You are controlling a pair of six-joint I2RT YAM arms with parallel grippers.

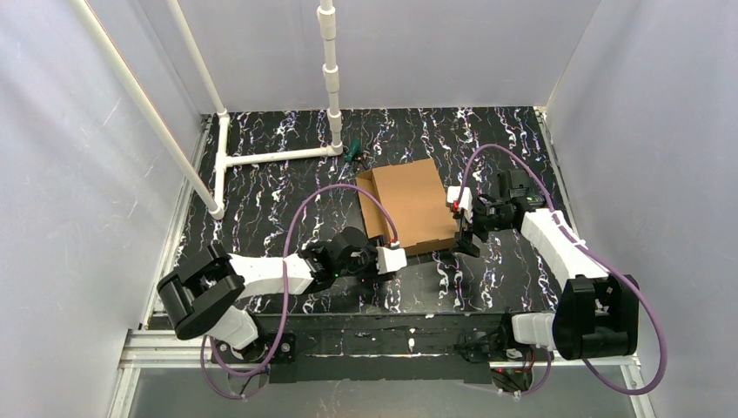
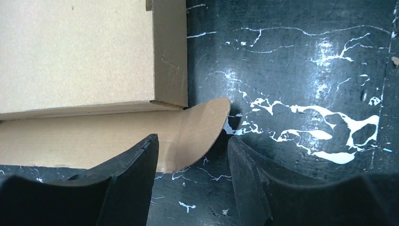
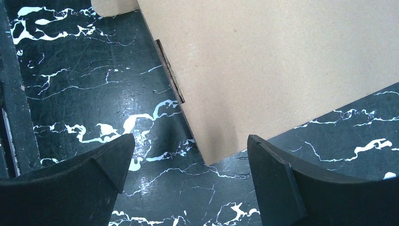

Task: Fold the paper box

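The paper box (image 1: 409, 205) is plain brown cardboard, folded into a shallow shape with a flap sticking out low on its left side, in the middle of the black marbled table. My left gripper (image 1: 405, 253) is open at the box's near edge. In the left wrist view a rounded flap (image 2: 202, 123) of the box (image 2: 75, 52) lies flat between my open fingers (image 2: 141, 165), not gripped. My right gripper (image 1: 463, 235) is open at the box's near right corner. In the right wrist view that corner (image 3: 209, 153) sits between my spread fingertips (image 3: 263, 155).
A white pipe frame (image 1: 277, 156) stands at the back left, with an upright pipe (image 1: 330, 78) behind the box. A small green object (image 1: 352, 155) lies beside the pipe foot, just behind the box. Grey walls close in three sides.
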